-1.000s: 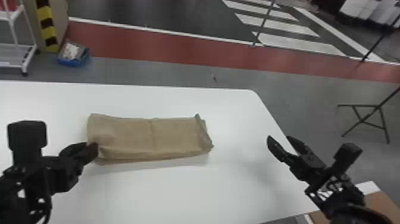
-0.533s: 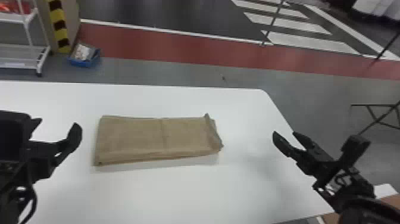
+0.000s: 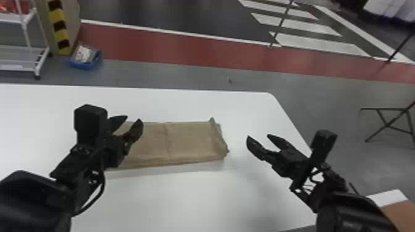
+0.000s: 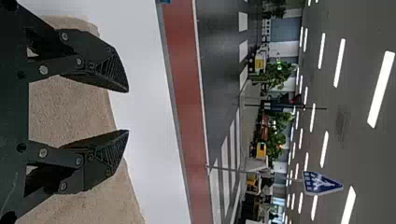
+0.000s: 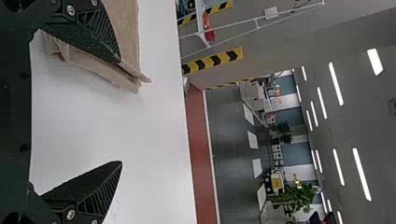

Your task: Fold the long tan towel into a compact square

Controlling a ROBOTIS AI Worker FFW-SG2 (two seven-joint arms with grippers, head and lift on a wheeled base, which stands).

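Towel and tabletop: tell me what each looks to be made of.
The towel looks like soft, matt cloth, perhaps cotton: its surface is finely textured and its end rumples into loose creases. The tabletop seems a hard, smooth sheet with a low sheen: evenly white, with no visible grain and only blurred shadows. Laminate or painted board would both fit.

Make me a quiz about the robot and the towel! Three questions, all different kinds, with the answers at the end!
1. True or false: the black two-fingered left gripper is open.
2. The long tan cloth towel is: A) rolled up, B) lying flat, C) tied in a knot.
3. Fill the gap: the black two-fingered right gripper hovers past one end of the towel, over the flat white ____.

Key: 1. True; 2. B; 3. table
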